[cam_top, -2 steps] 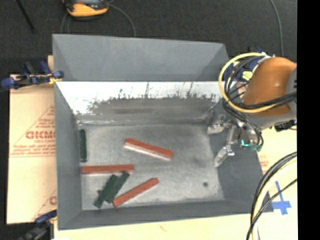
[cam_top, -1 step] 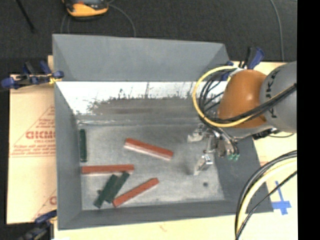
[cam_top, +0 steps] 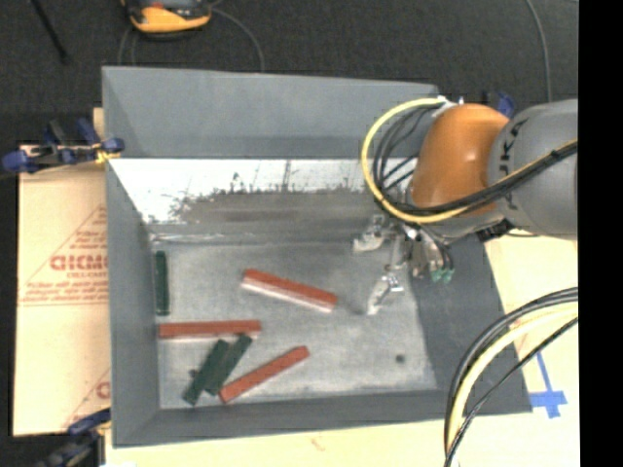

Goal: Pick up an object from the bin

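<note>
My gripper [cam_top: 382,296] hangs over the right part of the bin floor, its silver fingertips low and slightly apart with nothing between them. Just to its left lies a red-and-white flat stick [cam_top: 288,291], slanting down to the right; its right end stops a short way from the fingertips. Farther down-left, a red stick [cam_top: 264,374] lies slanted on the floor.
At the lower left lie a long red stick [cam_top: 208,330] and two dark green sticks [cam_top: 217,369] side by side. Another dark green stick [cam_top: 161,282] stands along the left wall. The arm with its orange cover and cables hangs over the bin's right rim.
</note>
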`<act>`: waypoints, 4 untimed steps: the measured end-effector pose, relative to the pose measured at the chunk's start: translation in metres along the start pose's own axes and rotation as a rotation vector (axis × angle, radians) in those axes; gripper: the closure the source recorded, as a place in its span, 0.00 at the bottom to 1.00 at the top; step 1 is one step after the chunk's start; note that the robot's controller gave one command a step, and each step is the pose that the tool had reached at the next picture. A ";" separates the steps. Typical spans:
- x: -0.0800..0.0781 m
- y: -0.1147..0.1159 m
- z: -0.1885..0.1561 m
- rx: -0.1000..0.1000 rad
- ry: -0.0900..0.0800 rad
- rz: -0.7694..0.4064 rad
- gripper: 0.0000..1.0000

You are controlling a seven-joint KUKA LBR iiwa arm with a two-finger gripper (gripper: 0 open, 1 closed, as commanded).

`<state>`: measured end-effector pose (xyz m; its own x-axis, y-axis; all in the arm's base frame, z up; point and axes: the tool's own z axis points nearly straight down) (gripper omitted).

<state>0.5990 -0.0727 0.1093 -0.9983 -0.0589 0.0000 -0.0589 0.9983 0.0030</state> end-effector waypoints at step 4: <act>0.099 0.052 -0.166 0.004 -0.004 0.002 1.00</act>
<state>0.4969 -0.0274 0.2753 -0.9984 -0.0566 -0.0043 -0.0566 0.9984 -0.0013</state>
